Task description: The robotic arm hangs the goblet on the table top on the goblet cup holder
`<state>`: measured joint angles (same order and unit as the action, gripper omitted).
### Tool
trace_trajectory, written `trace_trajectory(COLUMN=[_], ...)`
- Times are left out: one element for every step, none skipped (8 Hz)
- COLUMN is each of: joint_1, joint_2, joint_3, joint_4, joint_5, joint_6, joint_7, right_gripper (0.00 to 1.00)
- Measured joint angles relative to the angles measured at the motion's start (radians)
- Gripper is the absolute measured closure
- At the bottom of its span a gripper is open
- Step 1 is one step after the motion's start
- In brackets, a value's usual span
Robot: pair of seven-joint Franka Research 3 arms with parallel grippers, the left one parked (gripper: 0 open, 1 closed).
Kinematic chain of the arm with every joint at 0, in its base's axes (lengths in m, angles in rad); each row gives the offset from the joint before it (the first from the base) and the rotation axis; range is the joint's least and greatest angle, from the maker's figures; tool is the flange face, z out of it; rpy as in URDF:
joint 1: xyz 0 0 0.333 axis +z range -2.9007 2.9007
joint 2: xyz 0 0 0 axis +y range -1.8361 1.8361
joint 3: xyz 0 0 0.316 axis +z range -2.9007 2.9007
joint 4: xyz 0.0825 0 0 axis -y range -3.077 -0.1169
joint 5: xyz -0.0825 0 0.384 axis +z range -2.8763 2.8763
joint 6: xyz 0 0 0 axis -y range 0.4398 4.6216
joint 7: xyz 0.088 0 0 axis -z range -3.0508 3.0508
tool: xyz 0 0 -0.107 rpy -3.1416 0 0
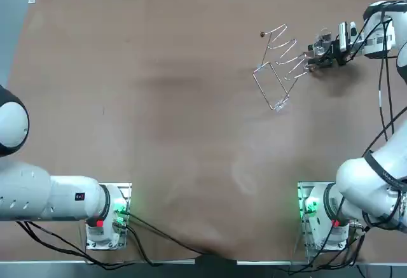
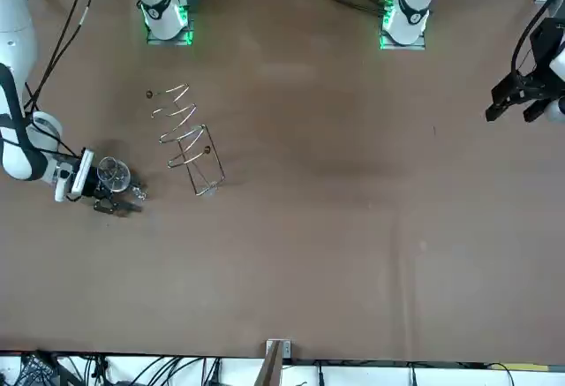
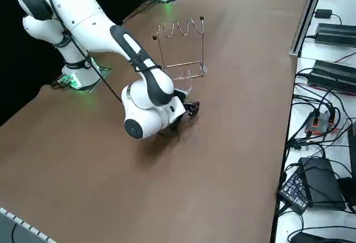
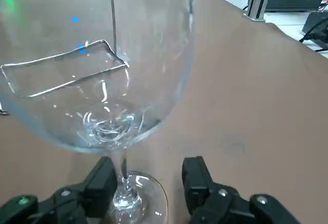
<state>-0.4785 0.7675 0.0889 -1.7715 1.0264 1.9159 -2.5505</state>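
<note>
The main risk is a tip-over: the goblet (image 4: 102, 80) stands upright on its foot with its stem much nearer one finger (image 4: 104, 179) than the other, so an uneven close could shove the stem sideways before both pads bite. Smooth glass may also slip or twist in the grasp once lifted, more so if the goblet has to be turned over to hang by its foot. The goblet cup holder (image 1: 280, 68), a light wire rack, stands just beside the goblet, so a wide swing could knock it or drag it across the table (image 1: 159, 100)

The goblet is near the table's right edge, toward the far right corner, with the holder between it and the table's middle. The right arm reaches out from its base at the near edge, forearm lowered and wrist roughly level, so the right gripper (image 4: 148, 174) sits low at stem height and points toward the holder. Its fingers are spread apart around the stem, not clamped on it
</note>
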Motion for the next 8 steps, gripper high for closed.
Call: trace_trajectory(joint_1=[-0.001, -0.001, -0.002, -0.002, -0.003, -0.003, -0.004, -0.005], joint_2=[0.0, 0.0, 0.0, 0.0, 0.0, 0.0, 0.0, 0.001], joint_3=[0.0, -0.001, -0.001, -0.002, -0.002, -0.003, -0.003, -0.004], joint_4=[0.0, -0.001, -0.001, -0.001, -0.001, -0.002, -0.002, -0.004], joint_5=[0.002, 0.002, 0.003, 0.003, 0.005, 0.005, 0.005, 0.006], joint_6=[0.001, 0.001, 0.001, 0.001, 0.001, 0.001, 0.001, 0.001], joint_7=[0.0, 0.0, 0.0, 0.0, 0.0, 0.0, 0.0, 0.0], right_gripper=[0.36, 0.4, 0.44, 0.52, 0.58, 0.62, 0.7, 0.78])
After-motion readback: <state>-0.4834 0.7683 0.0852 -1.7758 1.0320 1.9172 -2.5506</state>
